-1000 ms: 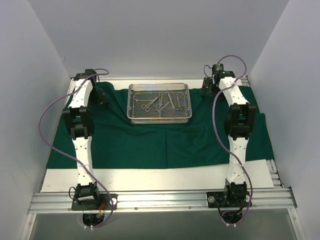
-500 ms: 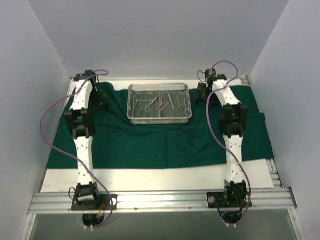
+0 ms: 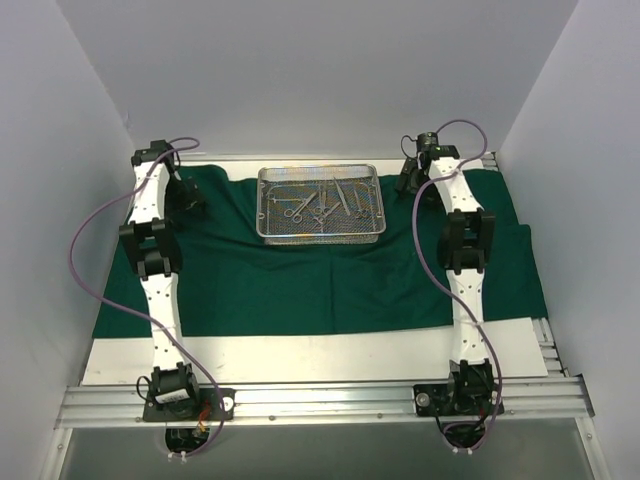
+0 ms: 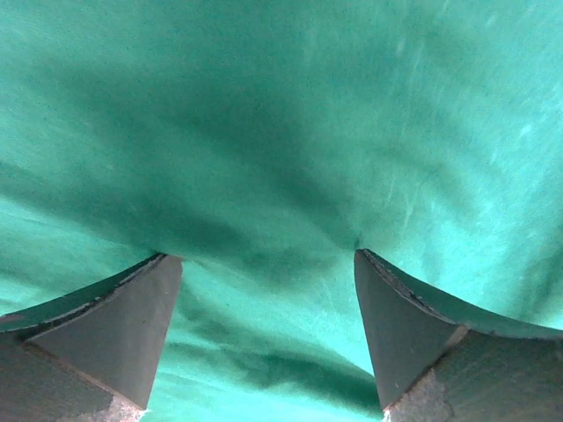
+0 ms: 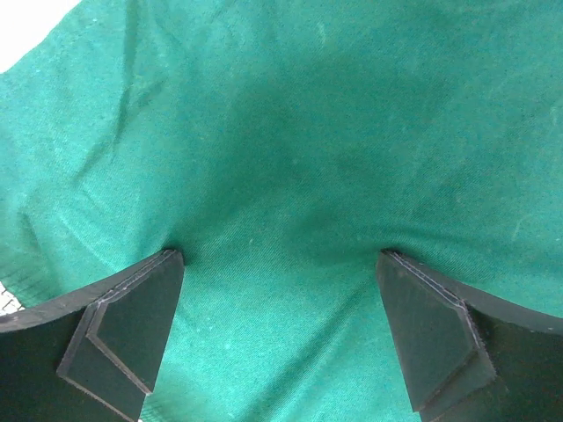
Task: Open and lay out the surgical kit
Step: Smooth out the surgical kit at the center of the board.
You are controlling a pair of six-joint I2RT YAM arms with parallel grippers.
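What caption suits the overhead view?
Open left gripper and right gripper at far corners of the spread green drape, flanking the wire-mesh instrument tray.

On my left wrist view the drape (image 4: 290, 132) reads as matt green woven cloth, softly creased; the right wrist view shows its fine weave and a little lint. The left gripper's (image 4: 264, 281) fingers (image 4: 114, 325) look dark, matt and slightly rough at the edges, perhaps rubber. From above, the tray (image 3: 320, 238) is bright wire mesh, the instruments (image 3: 322, 205) shiny steel, the table (image 3: 300, 358) smooth matt white.
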